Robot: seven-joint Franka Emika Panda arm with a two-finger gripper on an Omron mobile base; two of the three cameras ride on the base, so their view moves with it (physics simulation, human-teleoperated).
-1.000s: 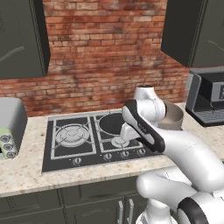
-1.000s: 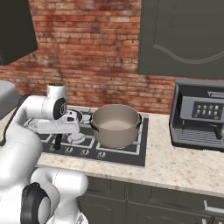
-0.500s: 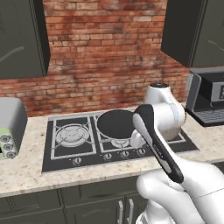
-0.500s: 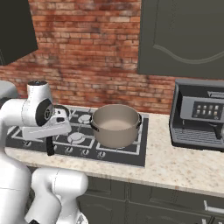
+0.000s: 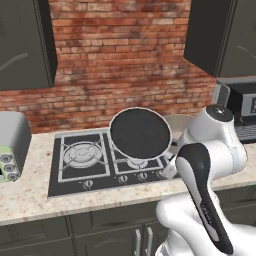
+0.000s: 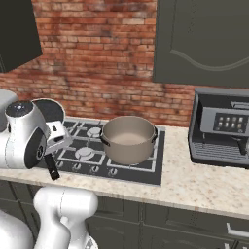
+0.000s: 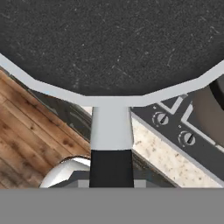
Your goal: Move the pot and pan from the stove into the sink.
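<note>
In a brick-walled kitchen, over the speckled beige stone surface [image 5: 30,192], the claw [image 6: 54,148] gripped the long handle of the shallow black frying pan [image 5: 140,133], raised and tilted above the black gas stove [image 5: 80,167], where the deep beige pot [image 6: 128,139] sat behind.

A speckled beige counter [image 5: 30,197] is seen beneath the tool, running off to both sides. A red brick wall [image 5: 120,60] is set behind it, facing the tool. A grey toaster [image 5: 11,145] with grey knobs on a pale green front is placed well to the tool's left on the counter. A black and silver coffee machine [image 6: 221,127] is placed well to the tool's right. Dark upper cabinets [image 6: 202,41] are hung above. A wooden floor [image 7: 30,135] is shown below the tool in the hand view.
</note>
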